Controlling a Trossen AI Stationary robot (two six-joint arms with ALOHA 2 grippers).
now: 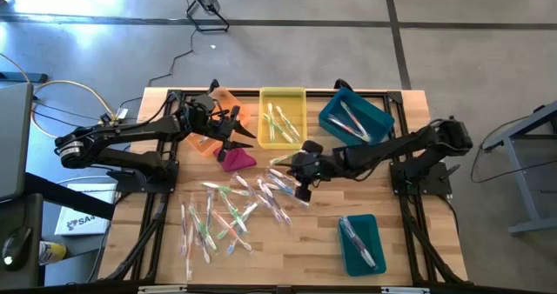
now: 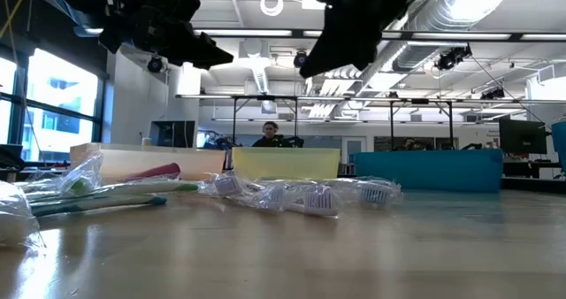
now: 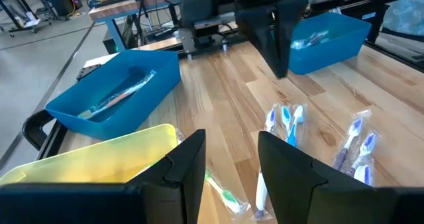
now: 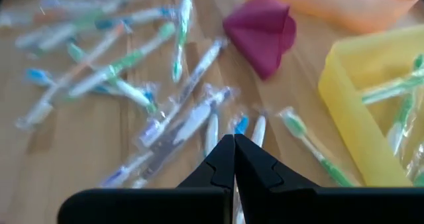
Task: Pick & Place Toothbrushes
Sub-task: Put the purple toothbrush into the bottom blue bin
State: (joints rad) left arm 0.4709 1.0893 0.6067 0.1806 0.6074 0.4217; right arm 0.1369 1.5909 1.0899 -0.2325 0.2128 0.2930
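Lying wrapped, the toothbrushes (image 1: 235,209) show no readable printing.

Four bins are counted on the table (image 1: 383,242): one orange bin (image 1: 228,103) at 11 o'clock, one yellow bin (image 1: 282,96) at 12 o'clock, and two teal bins, one (image 1: 355,118) at 1 o'clock and one (image 1: 359,244) at 5 o'clock. One magenta cloth (image 1: 236,158) is seen just left of centre. The toothbrushes (image 1: 228,214) cannot be counted exactly: roughly two dozen wrapped ones are scattered from the centre toward 7 o'clock, several are seen in the yellow bin, and a few in each teal bin. Two arms are counted.
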